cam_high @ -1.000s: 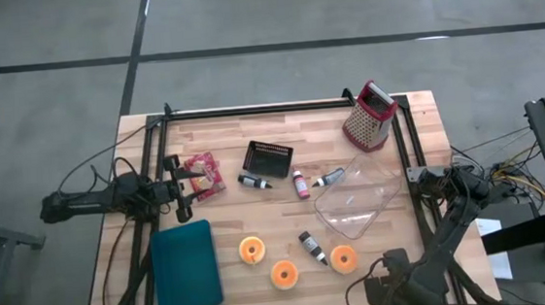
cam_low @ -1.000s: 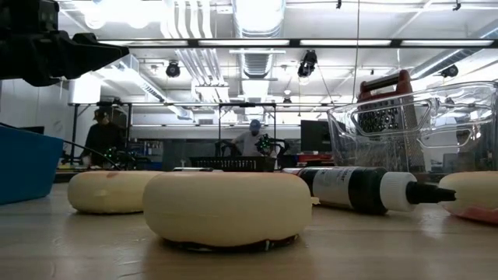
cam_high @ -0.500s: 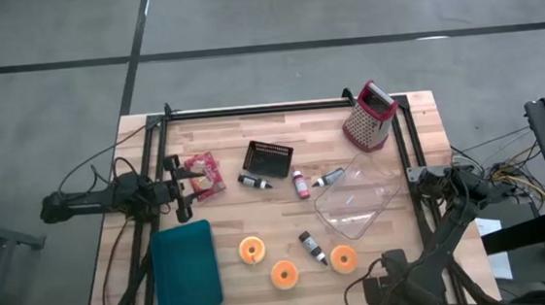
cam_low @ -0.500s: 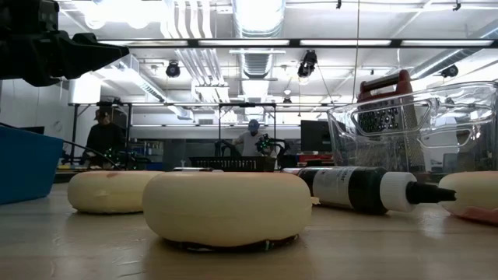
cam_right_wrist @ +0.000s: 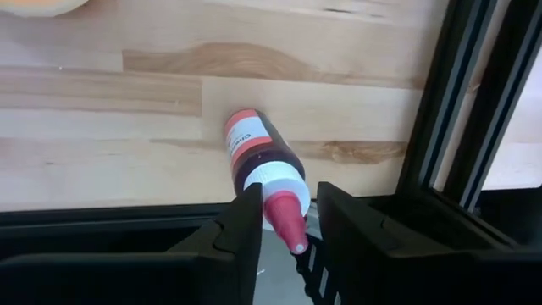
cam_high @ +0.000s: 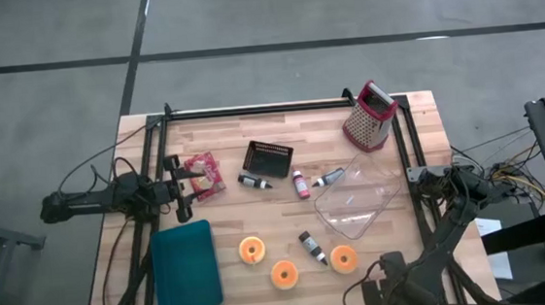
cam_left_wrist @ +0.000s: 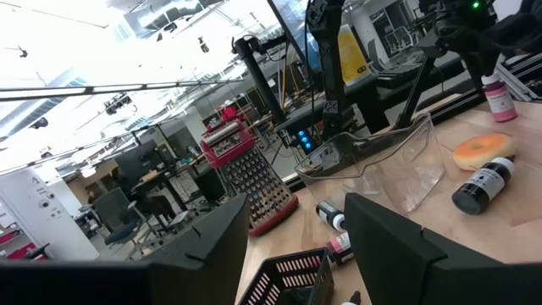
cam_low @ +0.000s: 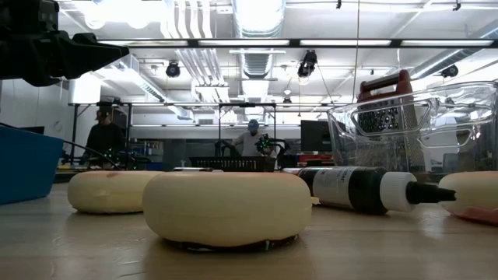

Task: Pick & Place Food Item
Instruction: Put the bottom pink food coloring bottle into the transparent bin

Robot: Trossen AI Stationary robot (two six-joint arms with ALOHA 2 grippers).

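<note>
A small red bottle (cam_right_wrist: 254,152) with a white cap and a pink nozzle stands upright on the wood by the near-edge rail (cam_right_wrist: 449,110). My right gripper (cam_right_wrist: 286,222) points down over it at the table's near right (cam_high: 388,285), its fingers either side of the cap and nozzle. Three orange ring-shaped food pieces (cam_high: 251,250) (cam_high: 284,273) (cam_high: 343,258) lie flat on the table. At the table's left edge my left gripper (cam_left_wrist: 296,224) (cam_high: 197,186) waits level and open, with nothing between its fingers. My right gripper comes from above with its fingers across the bottle's cap end (cam_right_wrist: 273,182). One finger (cam_right_wrist: 246,216) lies close against the cap's side, and a narrow gap shows beside the nozzle at the other finger. I cannot tell whether either finger touches. The bottle still rests on the table.
A blue tray (cam_high: 186,268) lies near left, a clear tub (cam_high: 359,196) at right, a red grater (cam_high: 368,116) at far right and a black basket (cam_high: 267,158) in the middle. Small bottles (cam_high: 312,247) (cam_high: 299,183) and a red packet (cam_high: 204,174) lie about.
</note>
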